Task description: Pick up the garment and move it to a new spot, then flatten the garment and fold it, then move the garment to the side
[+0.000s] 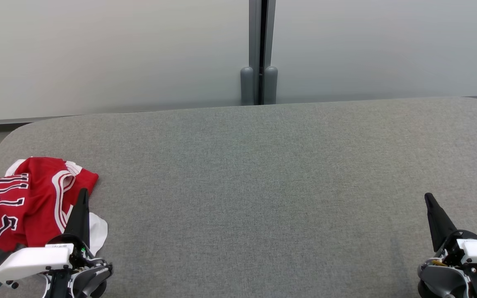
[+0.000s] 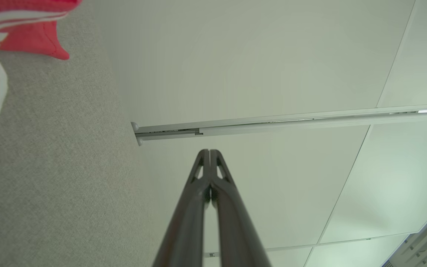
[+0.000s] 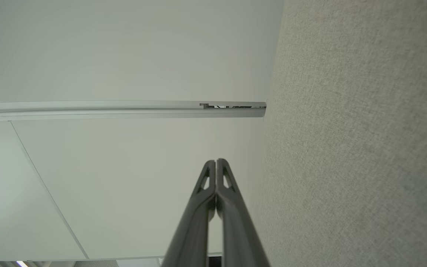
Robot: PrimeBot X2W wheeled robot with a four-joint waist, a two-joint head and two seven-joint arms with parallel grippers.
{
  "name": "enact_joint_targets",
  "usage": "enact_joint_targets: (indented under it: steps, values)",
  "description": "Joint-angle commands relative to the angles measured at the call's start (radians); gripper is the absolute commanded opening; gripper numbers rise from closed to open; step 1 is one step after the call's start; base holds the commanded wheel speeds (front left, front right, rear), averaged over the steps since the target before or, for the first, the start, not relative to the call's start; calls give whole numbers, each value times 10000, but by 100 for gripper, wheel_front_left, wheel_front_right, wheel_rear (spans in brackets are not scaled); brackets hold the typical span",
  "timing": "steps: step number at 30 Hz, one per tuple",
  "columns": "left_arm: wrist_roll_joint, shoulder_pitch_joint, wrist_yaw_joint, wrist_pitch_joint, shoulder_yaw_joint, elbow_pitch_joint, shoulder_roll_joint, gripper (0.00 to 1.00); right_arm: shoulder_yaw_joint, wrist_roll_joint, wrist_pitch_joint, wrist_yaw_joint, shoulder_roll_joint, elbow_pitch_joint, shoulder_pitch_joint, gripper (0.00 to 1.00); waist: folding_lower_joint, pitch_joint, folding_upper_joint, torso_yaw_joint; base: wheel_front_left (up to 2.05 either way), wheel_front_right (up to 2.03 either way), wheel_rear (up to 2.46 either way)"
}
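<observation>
The garment [image 1: 23, 203] is a red jersey with white trim and black-and-white lettering, lying crumpled at the front left corner of the grey padded surface [image 1: 263, 186]. My left gripper [image 1: 83, 192] stands just right of it, shut and holding nothing, its fingers pointing away over the jersey's white edge. In the left wrist view the shut fingers [image 2: 210, 152] point at the pale wall, and a corner of the garment [image 2: 32, 33] shows at the upper left. My right gripper [image 1: 428, 196] is shut and empty at the front right, far from the jersey; its closed tips [image 3: 216, 162] also face the wall.
A pale frosted wall [image 1: 118, 54] rises behind the padded surface, split by a dark vertical post [image 1: 259, 49] with two grey caps at its foot. The surface's corners are rounded, and its far edge meets a narrow ledge.
</observation>
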Motion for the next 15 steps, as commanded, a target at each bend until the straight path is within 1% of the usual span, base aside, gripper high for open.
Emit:
enact_joint_targets:
  steps: [1, 15]
  values:
    - [-7, -141, -33, 26, 34, -26, 56, 0, -8, 19, 24, 5, -52, -34, -87, 0, 0, 0, 0, 0, 0, 0, 0]
    - [-6, -141, -33, 24, 34, -27, 56, 0, -8, 19, 24, 5, -52, -34, -88, 0, 0, 0, 0, 0, 0, 0, 0]
